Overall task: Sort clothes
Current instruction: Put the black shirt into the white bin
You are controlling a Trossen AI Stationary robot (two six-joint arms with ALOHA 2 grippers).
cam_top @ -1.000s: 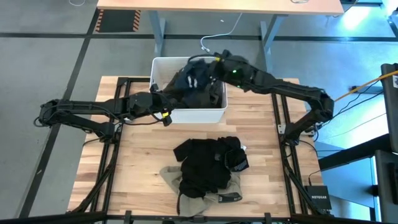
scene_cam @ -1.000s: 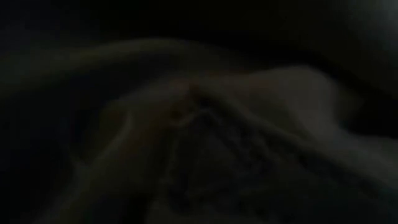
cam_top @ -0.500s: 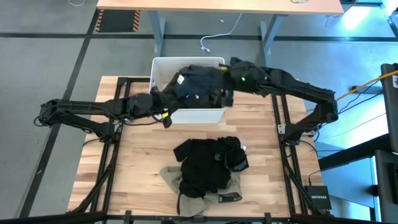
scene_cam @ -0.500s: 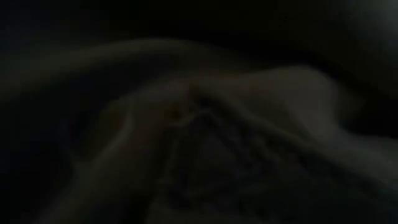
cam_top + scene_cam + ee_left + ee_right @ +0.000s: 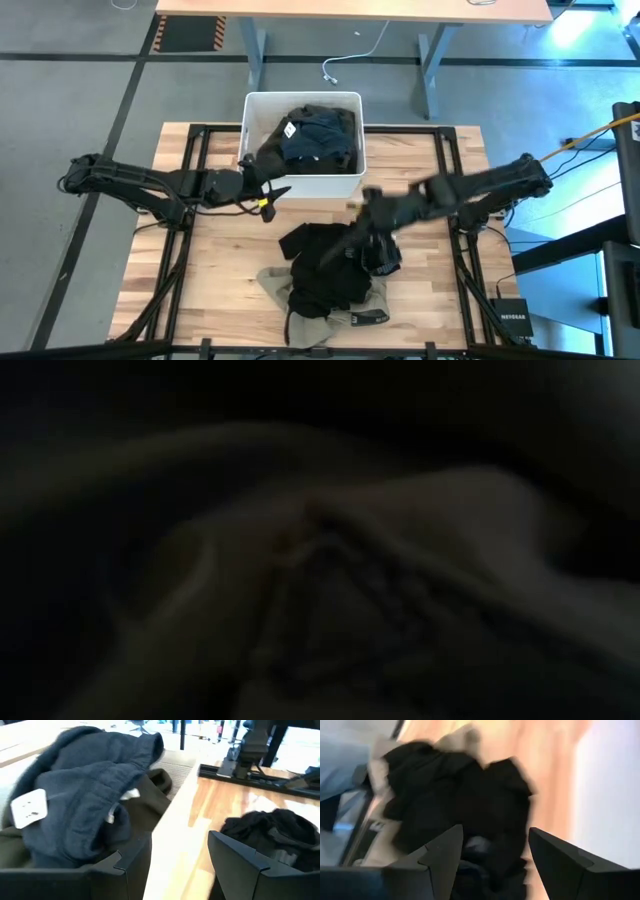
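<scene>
The white bin (image 5: 250, 110) stands at the table's far middle. In it a dark blue garment (image 5: 95, 795) with a white tag lies on top of olive cloth (image 5: 152, 795). A heap of black clothes (image 5: 335, 262) lies on khaki trousers (image 5: 275, 287) near the table's front. My right gripper (image 5: 360, 232) hovers open over the heap (image 5: 460, 795), holding nothing. My left gripper (image 5: 268, 180) is open at the bin's near left corner. Both of its fingers stand outside the bin wall (image 5: 175, 815). My left gripper has nothing between its open fingers, coming level from the table's left. Whether either finger touches the wall, I cannot tell.
Bare wood (image 5: 220, 270) lies left and right of the heap. A black frame (image 5: 190, 150) runs along the table's sides. Cloth pressed close against the low view's camera leaves that view dark.
My right gripper has swung from above the bin toward the table's near edge and now hangs over the black heap. The dark blue garment it held over the bin has dropped and now lies in the bin. My left gripper has shifted slightly toward the near edge.
</scene>
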